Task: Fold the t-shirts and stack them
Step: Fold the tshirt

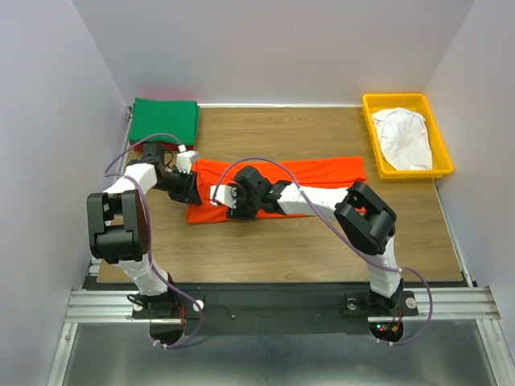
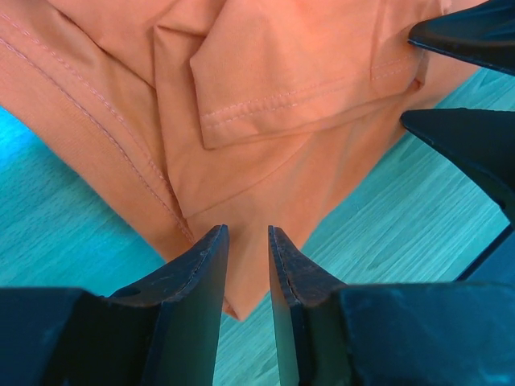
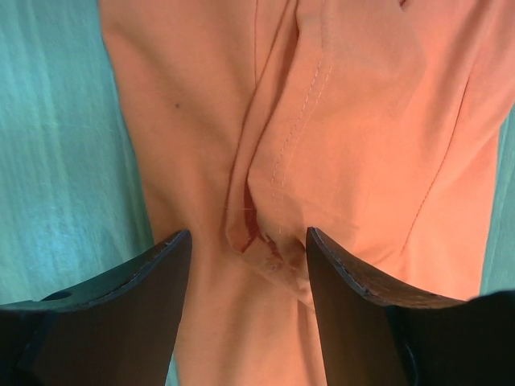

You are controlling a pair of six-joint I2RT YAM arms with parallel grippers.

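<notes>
A bright orange t-shirt (image 1: 322, 173), folded into a long strip, lies across the middle of the table. Both grippers hang over its left end. My left gripper (image 1: 195, 191) (image 2: 247, 232) is over a pointed corner of the orange cloth (image 2: 265, 96), jaws a narrow gap apart, and the cloth lies flat below. Just to its right, my right gripper (image 1: 216, 203) (image 3: 248, 233) is open wide over a raised fold with a stitched hem (image 3: 278, 185). A folded green t-shirt (image 1: 165, 121) sits at the back left. A crumpled white t-shirt (image 1: 402, 137) lies in the tray.
The yellow plastic tray (image 1: 374, 129) stands at the back right corner. White walls close in the table on three sides. The right gripper's black fingers (image 2: 463, 133) show close by at the upper right of the left wrist view.
</notes>
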